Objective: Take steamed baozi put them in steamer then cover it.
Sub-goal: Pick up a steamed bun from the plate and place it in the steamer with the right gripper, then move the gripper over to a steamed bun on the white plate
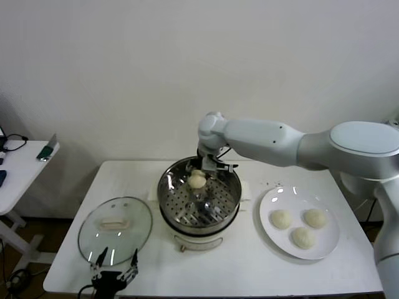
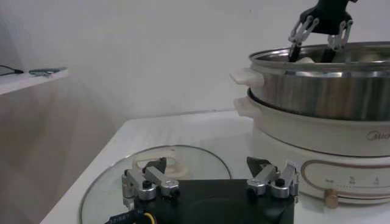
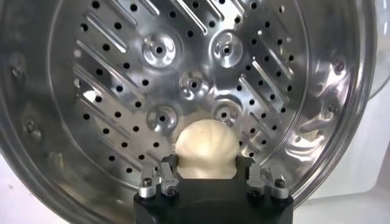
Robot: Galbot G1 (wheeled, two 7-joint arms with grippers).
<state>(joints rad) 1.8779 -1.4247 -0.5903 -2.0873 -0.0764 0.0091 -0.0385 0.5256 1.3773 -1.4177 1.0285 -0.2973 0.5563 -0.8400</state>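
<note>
Baozi in the steamer, being released by the right gripper.

Nearest, the left gripper [image 1: 116,269] hangs with fingers spread at the table's [image 1: 249,268] front edge, beside the cover [image 1: 115,229]. Farther back, three baozi [image 1: 302,237] lie on the plate [image 1: 269,235]. The right gripper [image 3: 210,178] releases the fourth baozi [image 3: 206,148] inside the steamer [image 1: 187,208].

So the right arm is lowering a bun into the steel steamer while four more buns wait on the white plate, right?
Not quite: the head view shows three buns on the plate, not four. The right tool is releasing a bun inside the steamer.
</note>
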